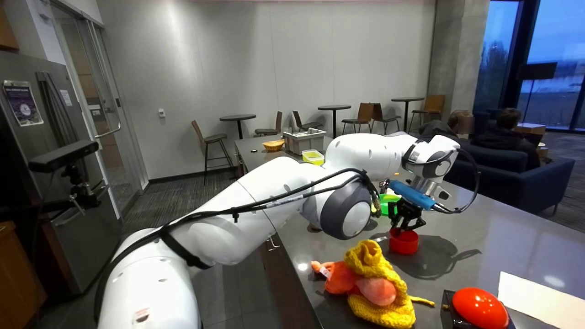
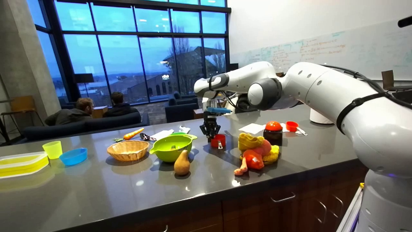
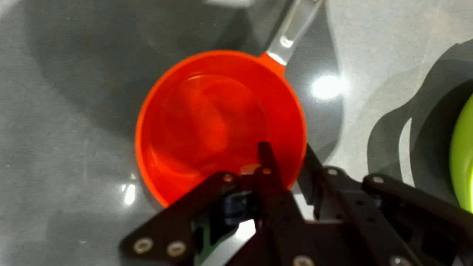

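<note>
**Red cup upright on the counter, fingers astride its left rim**

Round red plastic measuring cup (image 2: 218,141) stands mouth up on the dark grey polished counter (image 2: 96,193). Flat, shiny grey handle (image 3: 292,33) juts from the cup's near side in an exterior view, so the long axis, bowl of cup to handle end, runs roughly far to near there, foreshortened. In the wrist view the same axis lies aslant: handle leaves the rim toward the far right and runs out of frame.

Black two-fingered gripper (image 3: 286,147) points down over the cup's left side, seen from that exterior view. Wrist view: one finger (image 3: 269,162) inside the cup, its mate just outside, rim passing between them. Jaws close together, narrow gap only; cannot tell whether they pinch the wall. Straddled stretch of rim sits apart from the handle root, further round.

Neighbours, same exterior view: lime-green spouted bowl (image 2: 165,157) to the left; brown pear (image 2: 182,165) nearer, before the bowl. Yellow knit and orange plush toy (image 2: 256,158) right and nearer. Red domed button on a black base (image 2: 273,126) right and farther.
</note>
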### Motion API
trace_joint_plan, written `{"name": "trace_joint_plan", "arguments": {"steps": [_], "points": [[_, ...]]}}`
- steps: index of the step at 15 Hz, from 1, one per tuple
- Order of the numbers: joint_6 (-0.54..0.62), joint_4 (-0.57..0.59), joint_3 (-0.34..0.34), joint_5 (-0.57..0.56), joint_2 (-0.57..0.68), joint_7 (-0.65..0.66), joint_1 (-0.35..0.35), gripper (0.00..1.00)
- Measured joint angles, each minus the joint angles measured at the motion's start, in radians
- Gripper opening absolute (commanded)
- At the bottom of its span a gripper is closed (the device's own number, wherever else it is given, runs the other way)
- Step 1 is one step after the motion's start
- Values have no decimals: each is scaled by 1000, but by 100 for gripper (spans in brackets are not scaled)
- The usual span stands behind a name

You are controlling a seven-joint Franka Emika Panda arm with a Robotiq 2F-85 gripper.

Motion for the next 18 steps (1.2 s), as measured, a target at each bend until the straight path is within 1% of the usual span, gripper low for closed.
{"name": "trace_joint_plan", "arguments": {"steps": [2, 5, 8, 10, 15, 18], "points": [[0, 4, 0, 0, -4, 8, 3, 2], [-8, 13, 0, -1, -16, 13, 8, 0], [-37, 14, 3, 0, -36, 17, 22, 1], [-96, 14, 13, 3, -57, 18, 35, 1], [-297, 16, 54, 24, -113, 15, 58, 1], [-406, 23, 86, 31, -134, -20, 68, 1]]}}
